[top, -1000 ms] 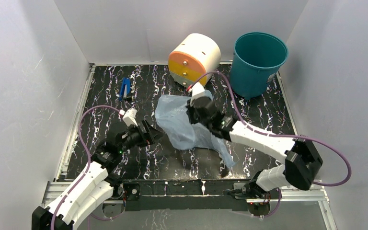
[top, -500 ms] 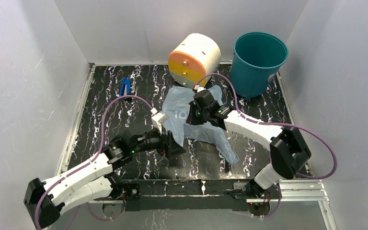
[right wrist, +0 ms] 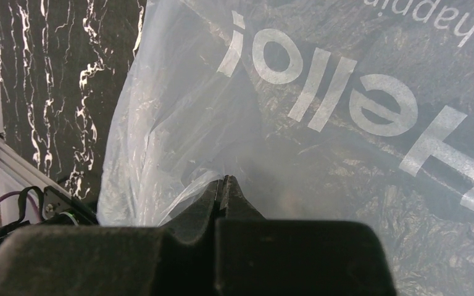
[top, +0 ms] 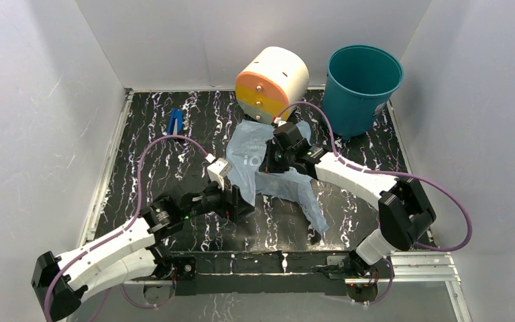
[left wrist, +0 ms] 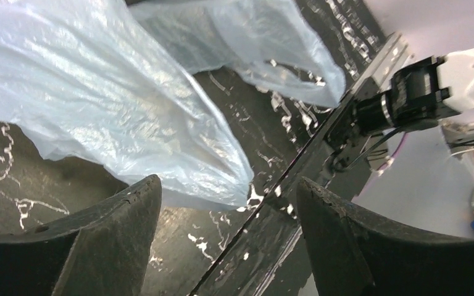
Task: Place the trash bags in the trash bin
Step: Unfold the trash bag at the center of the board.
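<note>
Surface: black table [top: 161, 174] with white marble veins, plain white walls around it.
Change: one second ago the left gripper [left wrist: 225, 185] is right beside the trash bag's left edge; now it is at the bag's near edge. The bag still spreads toward the drum [top: 272, 82].
Left gripper: jaws wide apart, a fold of bag just ahead of them, not pinched.
Right gripper [right wrist: 225, 180]: fingers together, clamped on a pinch of the film.
Bag axis: diagonal, from the drum beyond the right gripper down to a tail on its near side.
Material: thin, crinkly, translucent light blue; white letters "hello".
Trash bin [top: 363, 87]: round, teal, tapered, upright, beyond the right gripper, apart from the bag.
</note>
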You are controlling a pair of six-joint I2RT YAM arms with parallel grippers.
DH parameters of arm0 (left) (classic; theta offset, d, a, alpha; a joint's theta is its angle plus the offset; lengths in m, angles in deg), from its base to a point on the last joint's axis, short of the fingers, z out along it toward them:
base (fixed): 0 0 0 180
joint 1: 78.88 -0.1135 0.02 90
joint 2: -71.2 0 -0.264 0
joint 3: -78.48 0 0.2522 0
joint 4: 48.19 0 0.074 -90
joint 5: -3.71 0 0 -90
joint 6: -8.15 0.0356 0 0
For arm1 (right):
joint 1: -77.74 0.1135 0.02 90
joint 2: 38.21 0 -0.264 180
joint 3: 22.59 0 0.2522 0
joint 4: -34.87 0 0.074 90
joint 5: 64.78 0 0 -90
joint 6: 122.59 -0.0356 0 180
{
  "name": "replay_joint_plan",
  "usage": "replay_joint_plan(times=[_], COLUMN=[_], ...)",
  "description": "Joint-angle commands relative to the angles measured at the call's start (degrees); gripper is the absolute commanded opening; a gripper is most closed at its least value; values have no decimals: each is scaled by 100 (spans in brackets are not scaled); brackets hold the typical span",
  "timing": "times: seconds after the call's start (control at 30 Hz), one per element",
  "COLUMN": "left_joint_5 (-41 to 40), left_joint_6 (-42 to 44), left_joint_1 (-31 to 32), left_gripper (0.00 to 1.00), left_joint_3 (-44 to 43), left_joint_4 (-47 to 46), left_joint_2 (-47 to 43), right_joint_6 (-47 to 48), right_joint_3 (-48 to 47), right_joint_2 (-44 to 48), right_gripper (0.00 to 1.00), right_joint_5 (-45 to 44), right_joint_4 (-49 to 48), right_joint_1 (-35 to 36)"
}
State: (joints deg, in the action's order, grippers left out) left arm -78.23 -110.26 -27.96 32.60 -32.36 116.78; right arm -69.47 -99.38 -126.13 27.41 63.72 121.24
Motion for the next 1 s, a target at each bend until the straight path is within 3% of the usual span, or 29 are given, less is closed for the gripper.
replay_joint_plan(times=[0.0, 0.13, 0.37, 0.57, 0.63, 0.77, 0.97], left_joint_5=[109, 295, 364, 454, 453, 354, -135], left_joint_6=[50, -217, -302, -635, -611, -516, -136], left_joint_1=[33, 35, 64, 143, 172, 182, 182], left_gripper=[78, 78, 78, 71, 61, 32, 8], left_joint_3=[251, 556, 547, 787, 775, 664, 378], left_joint_4=[-2, -1134, -1228, -2113, -2165, -2094, -1371], left_joint_2=[214, 352, 653, 872, 983, 1024, 628], right_joint_6=[-188, -266, -258, -284, -286, -272, -162], right_joint_3=[-234, -168, -237, -301, -315, -237, 21], right_joint_2=[73, 77, 59, 20, 12, 73, 354], right_gripper=[1, 1, 2, 3, 3, 4, 8], right_joint_5=[330, 444, 384, 458, 488, 463, 362], right_joint_4=[-157, -217, -89, -72, -71, -64, -104], right_joint_1=[-21, -22, -73, -89, -92, -105, -144])
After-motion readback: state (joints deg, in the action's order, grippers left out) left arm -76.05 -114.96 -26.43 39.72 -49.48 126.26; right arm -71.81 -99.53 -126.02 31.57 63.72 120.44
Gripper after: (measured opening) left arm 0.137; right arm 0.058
